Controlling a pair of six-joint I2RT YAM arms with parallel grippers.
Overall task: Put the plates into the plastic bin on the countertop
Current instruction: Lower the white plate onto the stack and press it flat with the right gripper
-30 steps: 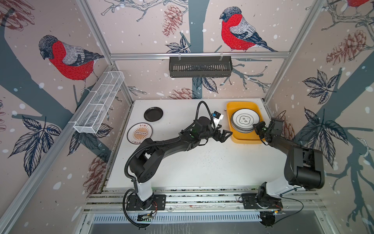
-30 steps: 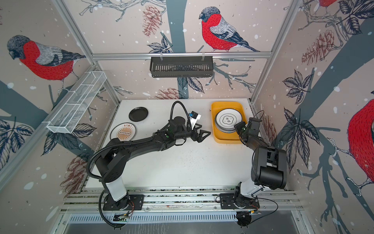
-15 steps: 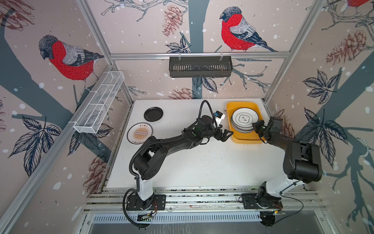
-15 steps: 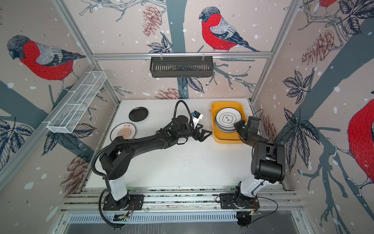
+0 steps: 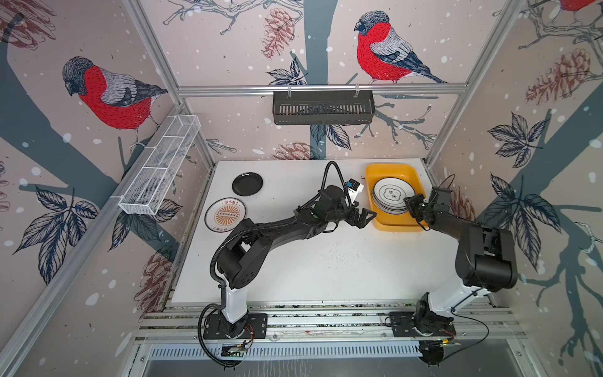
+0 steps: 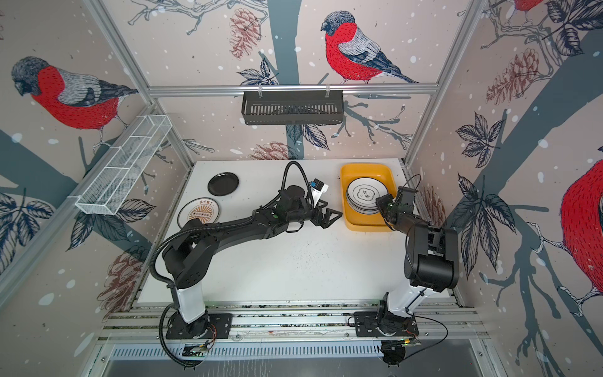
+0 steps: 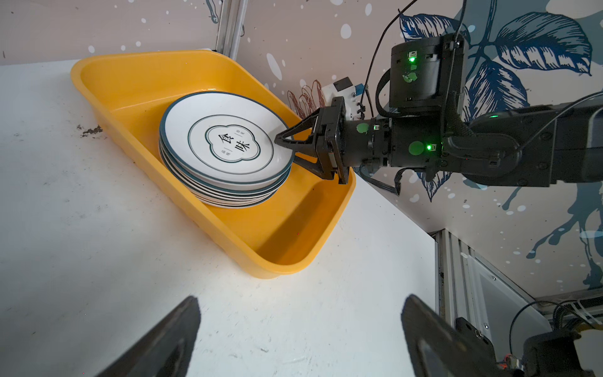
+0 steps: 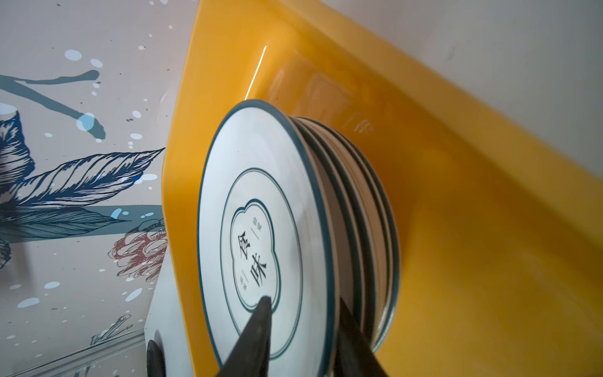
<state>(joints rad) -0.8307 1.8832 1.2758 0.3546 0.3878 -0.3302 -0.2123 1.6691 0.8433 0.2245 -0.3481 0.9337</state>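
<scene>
Straddling the rim of the top plate (image 7: 228, 107) with the right gripper (image 7: 286, 150), one jaw over, one under; pinched or slack, impossible to tell. Lying on the stack (image 7: 228, 192) in the plastic bin (image 7: 287, 228), ahead of the left gripper (image 7: 301, 297), jaws spread wide.

Glossy, smooth yellow-orange plastic on the plastic bin (image 7: 208, 75), light streaks on its wall; plates (image 7: 228, 140) look glazed and shiny, white with dark green edge lines, ceramic or melamine can't tell; black plate (image 5: 247, 183) has a soft sheen. The surface (image 7: 98, 261) is matt white, speckled and scuffed with dark grime, and the framing (image 5: 228, 89) is brushed aluminium. Wire rack (image 5: 160, 169) is white-coated metal mesh, slotted basket (image 5: 323, 107) matt black, right pincer (image 7: 285, 148) matt black plastic, walls (image 5: 228, 49) matt print.
</scene>
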